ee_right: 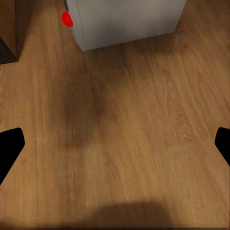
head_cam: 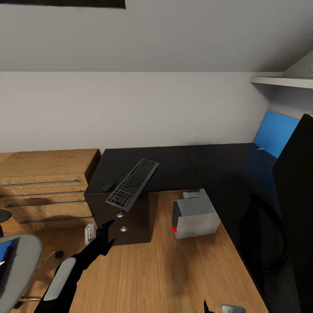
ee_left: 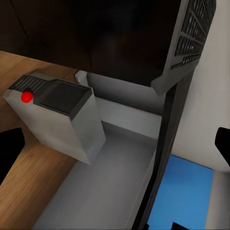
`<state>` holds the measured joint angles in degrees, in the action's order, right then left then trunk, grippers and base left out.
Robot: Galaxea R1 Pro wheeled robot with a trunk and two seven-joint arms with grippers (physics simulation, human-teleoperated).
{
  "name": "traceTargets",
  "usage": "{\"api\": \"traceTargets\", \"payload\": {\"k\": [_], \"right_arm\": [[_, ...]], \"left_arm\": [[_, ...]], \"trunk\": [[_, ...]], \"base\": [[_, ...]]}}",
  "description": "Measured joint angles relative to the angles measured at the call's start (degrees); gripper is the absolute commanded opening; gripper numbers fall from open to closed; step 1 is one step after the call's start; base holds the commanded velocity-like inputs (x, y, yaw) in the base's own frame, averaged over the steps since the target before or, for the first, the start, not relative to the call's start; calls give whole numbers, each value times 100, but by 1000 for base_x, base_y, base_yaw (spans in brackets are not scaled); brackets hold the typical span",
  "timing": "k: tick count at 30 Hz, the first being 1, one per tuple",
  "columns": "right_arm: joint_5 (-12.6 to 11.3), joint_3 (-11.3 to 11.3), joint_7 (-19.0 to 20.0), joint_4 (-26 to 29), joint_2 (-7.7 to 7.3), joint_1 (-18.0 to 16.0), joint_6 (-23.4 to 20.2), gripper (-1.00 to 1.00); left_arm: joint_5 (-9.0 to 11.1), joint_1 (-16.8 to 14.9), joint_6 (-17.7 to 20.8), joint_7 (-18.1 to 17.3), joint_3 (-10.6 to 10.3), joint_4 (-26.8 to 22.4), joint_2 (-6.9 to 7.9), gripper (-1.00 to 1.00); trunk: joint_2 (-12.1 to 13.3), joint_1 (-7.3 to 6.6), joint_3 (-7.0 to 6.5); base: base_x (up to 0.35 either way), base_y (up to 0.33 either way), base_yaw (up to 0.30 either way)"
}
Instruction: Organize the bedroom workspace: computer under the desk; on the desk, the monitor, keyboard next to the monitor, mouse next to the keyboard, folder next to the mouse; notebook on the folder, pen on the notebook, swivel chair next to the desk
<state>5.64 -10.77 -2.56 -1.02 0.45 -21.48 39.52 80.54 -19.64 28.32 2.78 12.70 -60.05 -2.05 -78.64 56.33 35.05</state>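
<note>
- Where my left gripper [head_cam: 106, 234] hangs low over the wooden floor [head_cam: 165, 269], its black fingers stand spread with nothing between them; in my left wrist view the tips sit far apart at the frame's two sides.
- My right gripper [ee_right: 115, 143] points down at bare floorboards, its fingers likewise wide open and empty.
- At my near left is the swivel chair [head_cam: 19, 261], its grey seat edge showing, with a sliver of the blue folder [head_cam: 5, 250] lying on it.
- Just beyond my left gripper stands the desk [head_cam: 174, 165], its black drawer unit facing me.
- The computer [head_cam: 195, 217] sits on the floor in the crook of the L-shaped desktop, red dot toward me.
- The keyboard [head_cam: 132, 183] lies slantwise on the desktop above the drawers, one end overhanging the front edge.
- A small dark thing just beside it may be the mouse [head_cam: 108, 186]; I cannot tell for certain.
- The monitor [head_cam: 295, 208] rises black at my right.
- A light wooden drawer chest [head_cam: 43, 187] stands left of the desk, against the white wall [head_cam: 130, 108].
</note>
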Motion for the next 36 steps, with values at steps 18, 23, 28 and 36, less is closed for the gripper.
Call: {"api": "traceTargets", "payload": {"k": [18, 23, 28, 36], "right_arm": [[0, 6, 1, -1, 16, 0, 0, 100], [0, 6, 1, -1, 16, 0, 0, 100], [0, 4, 1, -1, 16, 0, 0, 100], [0, 2, 1, -1, 16, 0, -1, 100]], "left_arm": [[-5, -1, -10, -7, -1, 224, 14, 100], [-1, -1, -6, -8, 0, 225, 50, 100], [1, -1, -13, -8, -1, 229, 72, 100], [1, -1, -30, -8, -1, 256, 77, 100]], "trunk": [[0, 1, 0], [0, -1, 0], [0, 0, 0], [0, 1, 0]], "base": [[-191, -7, -28], [-91, -20, 0], [-83, -5, 0], [-181, 33, 0]]}}
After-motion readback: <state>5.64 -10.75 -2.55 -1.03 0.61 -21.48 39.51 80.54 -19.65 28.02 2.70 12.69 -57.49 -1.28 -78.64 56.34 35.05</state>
